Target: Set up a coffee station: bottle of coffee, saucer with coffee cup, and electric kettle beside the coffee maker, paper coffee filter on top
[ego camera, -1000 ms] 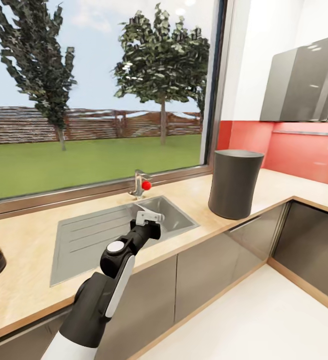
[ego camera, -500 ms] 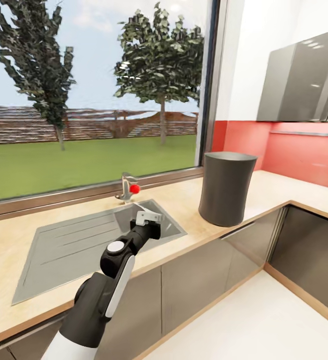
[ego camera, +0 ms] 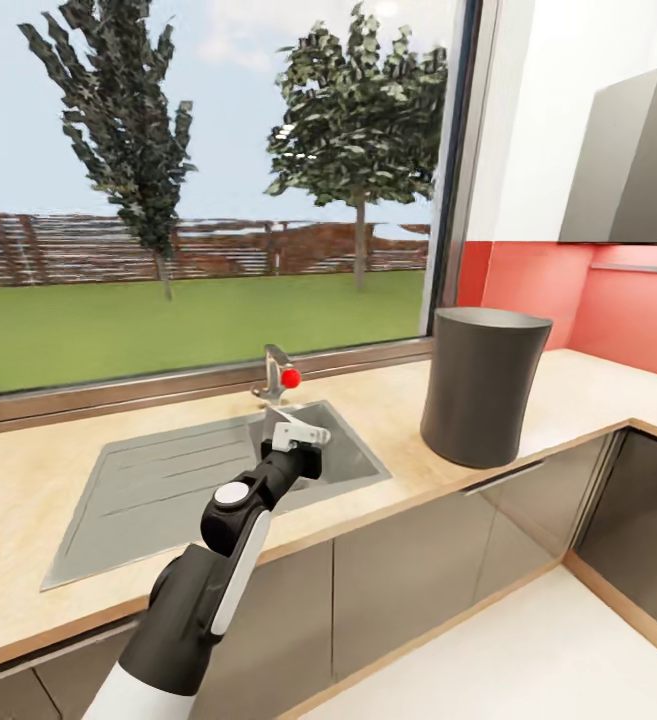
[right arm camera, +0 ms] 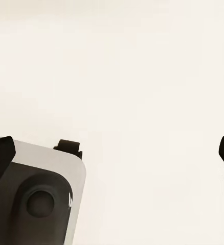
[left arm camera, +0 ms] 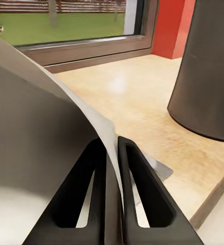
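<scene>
Left pincer carrying the paper filter toward the coffee maker.

The left pincer is pinched tight on the thin edge of the white paper filter. Gripping only the rim probably keeps the cone's shape from being crushed. It hangs over the steel sink, held up off the basin so the paper drags on nothing. The coffee maker stands on the countertop off to the pincer's right, well apart from it, and its top sits higher than the pincer, so the filter likely has to be raised before it can rest there. The right pincer's dark finger tips sit far apart, spread wide and empty, over a pale floor.
</scene>
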`<state>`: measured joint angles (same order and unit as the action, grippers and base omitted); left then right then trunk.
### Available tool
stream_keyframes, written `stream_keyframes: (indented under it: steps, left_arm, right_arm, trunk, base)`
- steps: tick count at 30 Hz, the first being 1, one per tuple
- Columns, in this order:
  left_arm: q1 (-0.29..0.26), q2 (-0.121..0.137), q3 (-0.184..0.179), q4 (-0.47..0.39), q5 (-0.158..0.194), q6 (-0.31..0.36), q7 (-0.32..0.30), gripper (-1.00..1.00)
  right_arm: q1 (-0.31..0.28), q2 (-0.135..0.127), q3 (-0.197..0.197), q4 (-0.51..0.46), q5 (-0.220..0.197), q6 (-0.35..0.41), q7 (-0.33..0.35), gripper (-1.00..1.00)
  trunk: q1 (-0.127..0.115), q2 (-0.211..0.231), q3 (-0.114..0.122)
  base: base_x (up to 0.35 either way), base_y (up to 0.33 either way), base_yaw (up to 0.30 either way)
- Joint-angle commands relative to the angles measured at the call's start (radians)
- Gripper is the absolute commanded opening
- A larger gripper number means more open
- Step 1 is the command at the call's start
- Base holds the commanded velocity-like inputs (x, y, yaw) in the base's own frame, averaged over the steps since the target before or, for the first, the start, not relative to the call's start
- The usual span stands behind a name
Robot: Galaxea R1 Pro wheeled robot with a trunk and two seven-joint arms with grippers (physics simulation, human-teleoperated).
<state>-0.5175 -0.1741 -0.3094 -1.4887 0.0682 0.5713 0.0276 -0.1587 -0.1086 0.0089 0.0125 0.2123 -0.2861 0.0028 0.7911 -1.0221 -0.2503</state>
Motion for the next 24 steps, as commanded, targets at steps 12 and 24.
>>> stream_keyframes:
  steps: [12,24]
  left_arm:
    - [-0.001,0.0,-0.015,-0.001,0.004,0.005,0.003,-1.0]
    - [-0.001,0.0,-0.016,0.002,0.004,0.005,0.003,-1.0]
  right_arm:
    - [-0.001,0.0,0.0,0.001,0.004,-0.004,0.0,1.0]
    - [-0.001,0.0,0.0,0.001,0.004,-0.004,0.0,1.0]
  trunk:
    - [0.0,-0.001,-0.001]
    - [0.0,-0.001,-0.001]
  base:
    - [0.042,-0.279,0.025]
    - [0.021,-0.107,0.212]
